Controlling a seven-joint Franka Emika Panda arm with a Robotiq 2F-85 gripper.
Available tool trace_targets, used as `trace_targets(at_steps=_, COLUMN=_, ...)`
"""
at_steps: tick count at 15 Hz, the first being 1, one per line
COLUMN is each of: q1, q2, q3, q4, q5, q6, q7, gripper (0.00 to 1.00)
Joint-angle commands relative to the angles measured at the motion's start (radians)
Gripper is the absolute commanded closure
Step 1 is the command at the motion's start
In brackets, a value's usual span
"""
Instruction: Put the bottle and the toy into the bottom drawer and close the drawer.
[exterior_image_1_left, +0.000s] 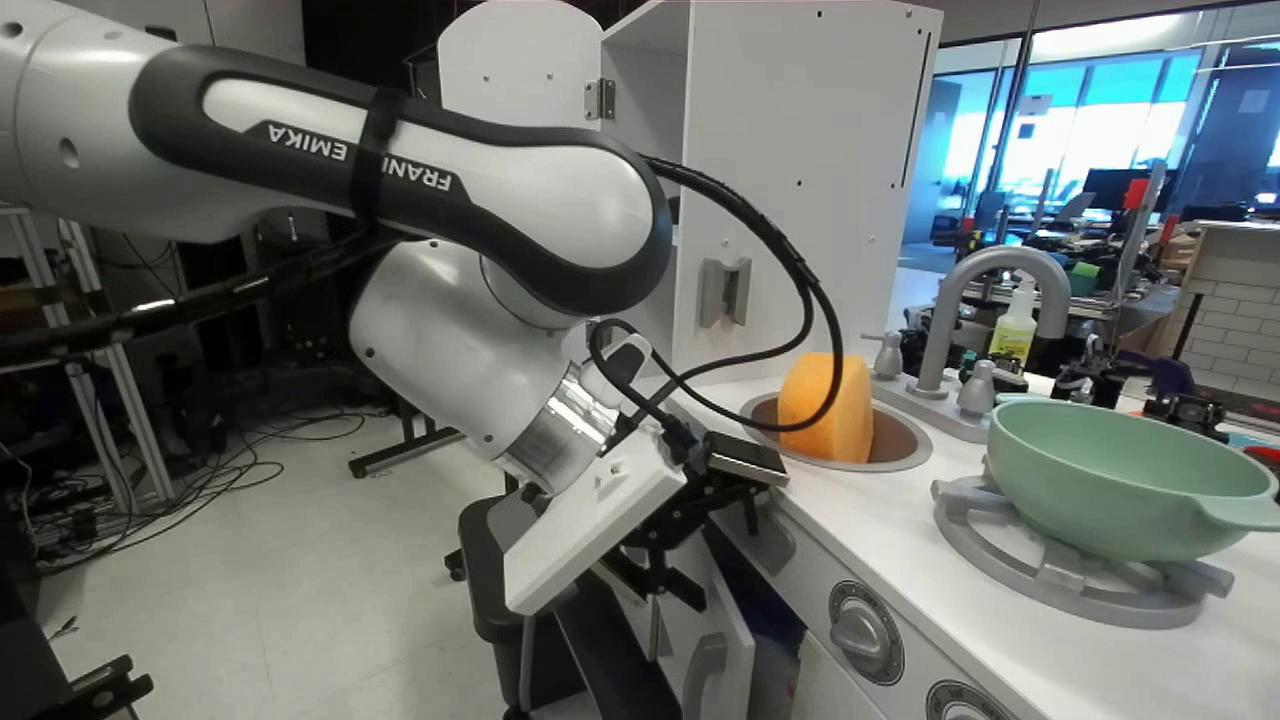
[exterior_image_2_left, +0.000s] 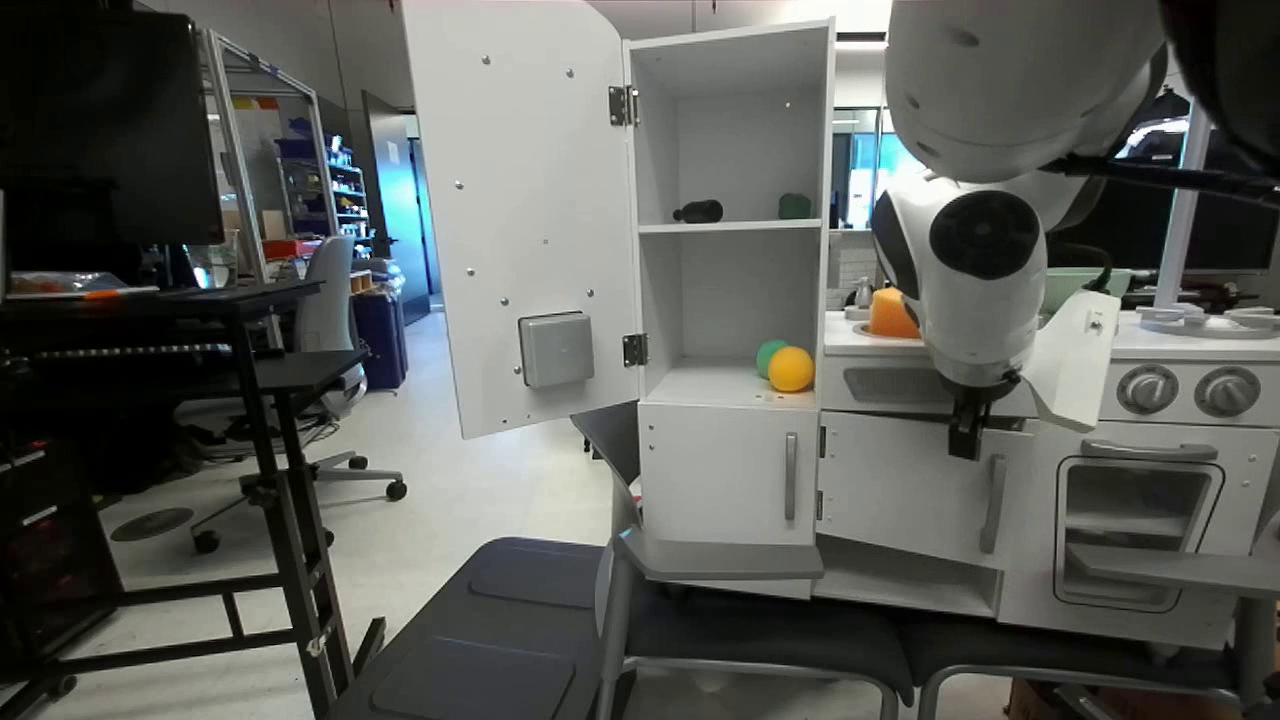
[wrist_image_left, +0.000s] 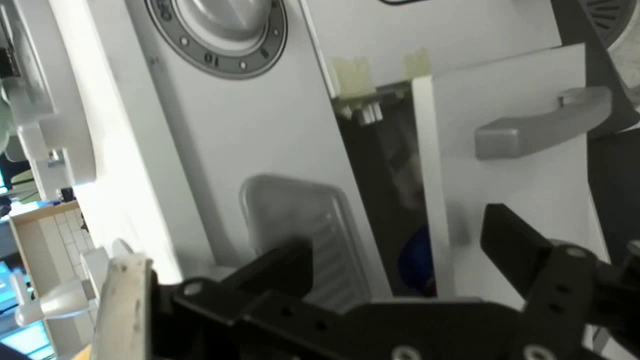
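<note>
My gripper is open in the wrist view (wrist_image_left: 397, 245), its black fingers wide apart with nothing held. It is in front of the lower white cupboard under the sink, near the top of its door (exterior_image_2_left: 910, 480), in an exterior view (exterior_image_2_left: 965, 440). That door, with a grey handle, stands ajar; its edge lies between the fingers in the wrist view. Behind it, a dark blue rounded thing (wrist_image_left: 416, 260) shows partly in the gap; I cannot tell whether it is the bottle. No separate plain drawer front shows clearly. No toy can be made out for certain.
An orange block-like thing (exterior_image_1_left: 825, 405) stands in the sink (exterior_image_1_left: 905, 440). A green bowl (exterior_image_1_left: 1130, 480) sits on the stove ring. A yellow ball (exterior_image_2_left: 791, 369) and a green ball (exterior_image_2_left: 768, 355) lie on the open cupboard's shelf. Chairs (exterior_image_2_left: 770, 640) stand before the kitchen.
</note>
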Motion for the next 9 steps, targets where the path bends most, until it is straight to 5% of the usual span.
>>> trace_targets(at_steps=1, q1=-0.045, q2=0.037, q3=-0.050, q4=0.065, q5=-0.020, q6=0.157, q7=0.027, gripper=0.00)
trace_targets(at_steps=9, q1=0.049, q2=-0.058, q3=0.043, q4=-0.062, q5=-0.065, q6=0.093, q7=-0.086, gripper=0.00)
